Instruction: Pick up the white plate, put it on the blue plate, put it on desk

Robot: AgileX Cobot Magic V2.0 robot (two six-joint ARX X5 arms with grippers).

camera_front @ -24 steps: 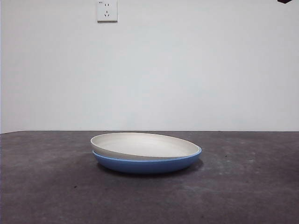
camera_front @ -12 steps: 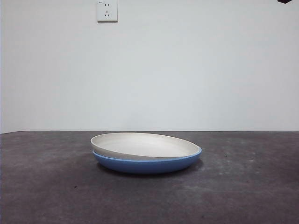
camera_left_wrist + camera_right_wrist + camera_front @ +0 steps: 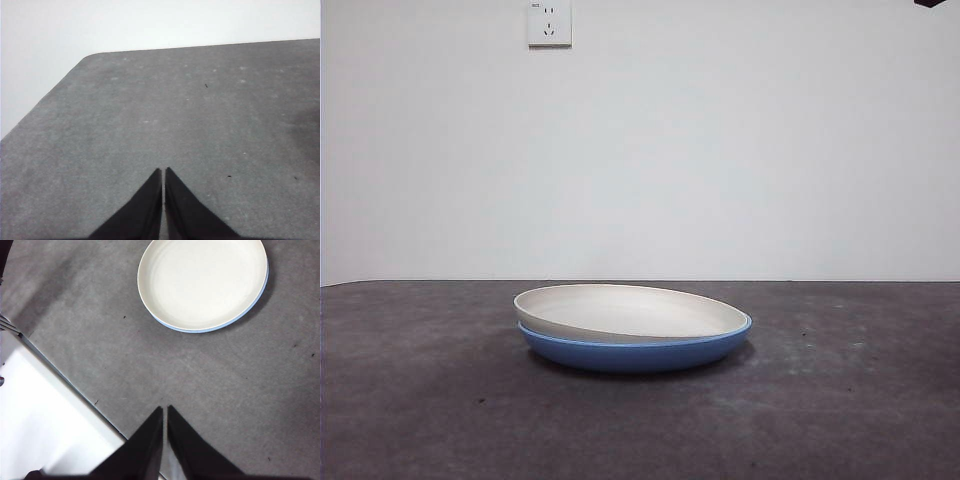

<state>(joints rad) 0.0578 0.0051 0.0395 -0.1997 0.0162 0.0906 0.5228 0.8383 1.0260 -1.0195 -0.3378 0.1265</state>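
Nothing has moved over the last second: plates, desk and the black arm tip at the front view's top corner sit exactly as in the earlier frames.

White plate (image 3: 630, 312) lies nested in the blue plate (image 3: 638, 352), seated slightly off-level, its rim riding higher toward 9 o'clock in the front view. Only a thin crescent of the blue rim shows beneath it from the right wrist camera. The stack rests on the desk (image 3: 430, 400), roughly mid-table.

Right gripper (image 3: 165, 412): jaws pressed together, nothing between them, held high above the desk near its edge. From the right wrist view the stack lies ahead, toward 12–1 o'clock of the jaw tips, well apart from them. The plate is round, so no long axis; any rim point serves.

Left gripper (image 3: 163, 172): jaws likewise closed and empty, over bare desk; neither plate appears in its view.

Judgement: stacking step looks complete; what is left is lifting the white plate off and setting it on the desk. Right arm seems the nearer candidate, since only its camera sees the plates. It would need to open, then descend onto the raised rim.
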